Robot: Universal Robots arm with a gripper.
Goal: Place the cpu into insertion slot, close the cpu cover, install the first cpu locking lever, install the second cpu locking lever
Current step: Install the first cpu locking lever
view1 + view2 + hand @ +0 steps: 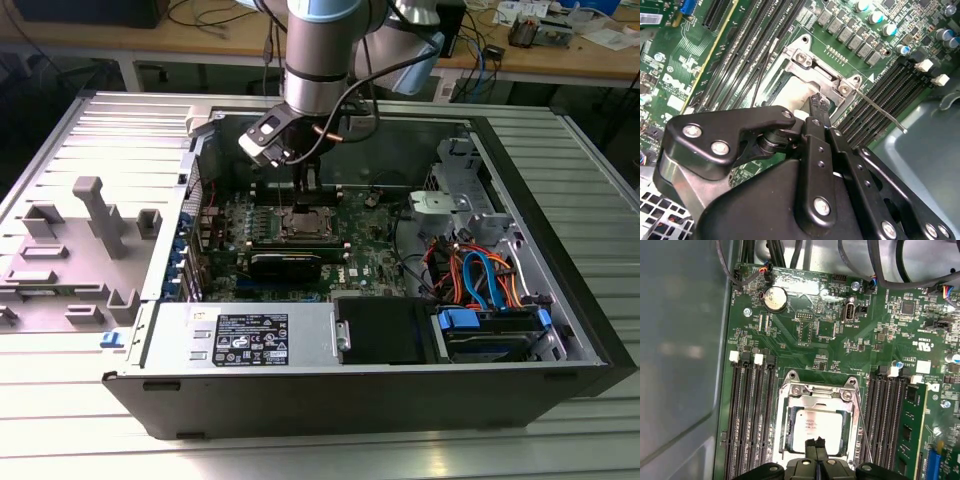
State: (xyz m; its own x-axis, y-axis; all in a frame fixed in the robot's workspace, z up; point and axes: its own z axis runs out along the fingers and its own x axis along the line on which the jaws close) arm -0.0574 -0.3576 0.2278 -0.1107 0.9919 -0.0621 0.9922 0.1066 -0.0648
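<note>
The cpu (815, 424), a silver-grey square, lies in the socket on the green motherboard (805, 330). The cpu cover (790, 396), a silver frame, lies down around it, with the chip showing through its window. My gripper (815, 442) is shut with its black fingertips together and nothing between them, right over the cpu's edge. In the second wrist view the fingertips (818, 101) sit just off the socket's hinge plate (807, 61). A thin wire locking lever (883, 112) angles out from the socket; it runs along the socket's side (863, 429). In the exterior view the gripper (308, 183) hangs over the socket (305, 222).
Black memory slots (747, 415) flank the socket on both sides. The open computer case (560, 300) holds a power supply (250, 335), coloured cables (480, 270) and a drive cage (455, 200). A grey fixture tray (70, 250) sits at the exterior view's left.
</note>
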